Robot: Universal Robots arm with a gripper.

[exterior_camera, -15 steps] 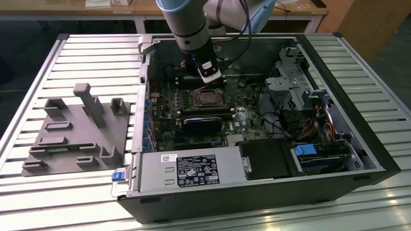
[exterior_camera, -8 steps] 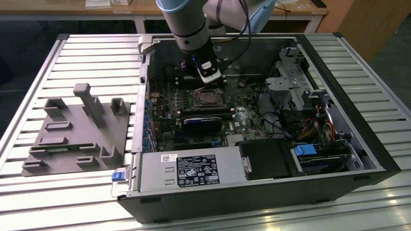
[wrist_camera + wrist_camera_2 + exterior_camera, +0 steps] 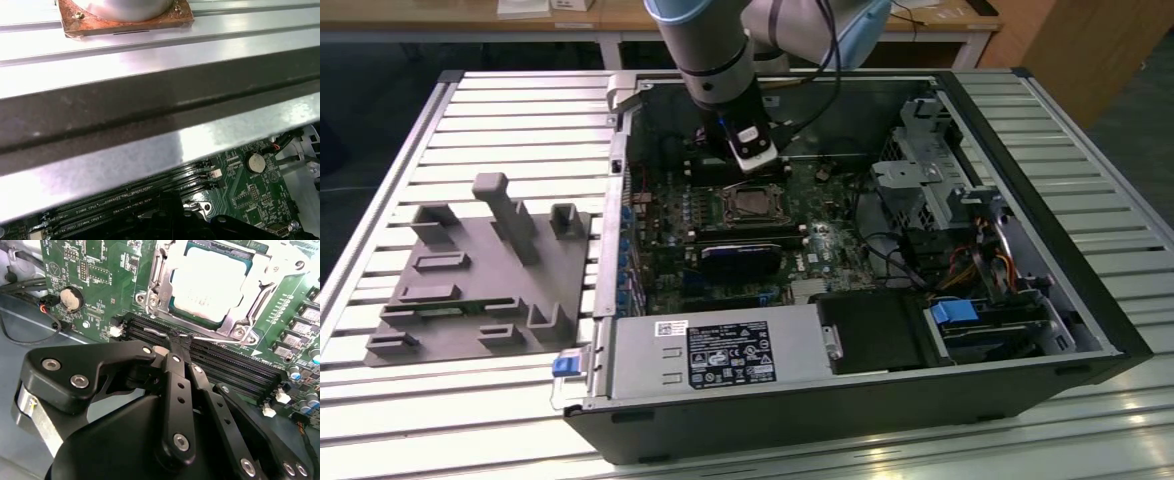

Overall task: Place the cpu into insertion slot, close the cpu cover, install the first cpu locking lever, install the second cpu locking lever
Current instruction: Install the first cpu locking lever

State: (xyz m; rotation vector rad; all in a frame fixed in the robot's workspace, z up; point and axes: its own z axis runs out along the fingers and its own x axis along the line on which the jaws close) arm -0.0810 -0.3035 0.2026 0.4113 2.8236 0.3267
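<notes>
The cpu (image 3: 212,282) lies flat in the insertion slot (image 3: 751,205), its pale metal top facing up. The silver cpu cover (image 3: 235,325) lies down over it, framing the chip. A thin silver locking lever (image 3: 152,331) runs along the socket's edge beside the long black memory slots (image 3: 235,365). My gripper (image 3: 177,342) is shut, and its black fingertips (image 3: 173,347) rest against this lever's wire. In the exterior view, my gripper (image 3: 757,168) hangs just behind the socket inside the open computer case.
The case wall (image 3: 150,115) is close by. A coin battery (image 3: 70,297), a black block with blue glint (image 3: 744,255), the power supply (image 3: 714,350), a drive cage (image 3: 921,170) and cables (image 3: 907,260) surround the socket. A grey fixture (image 3: 480,270) lies outside the case.
</notes>
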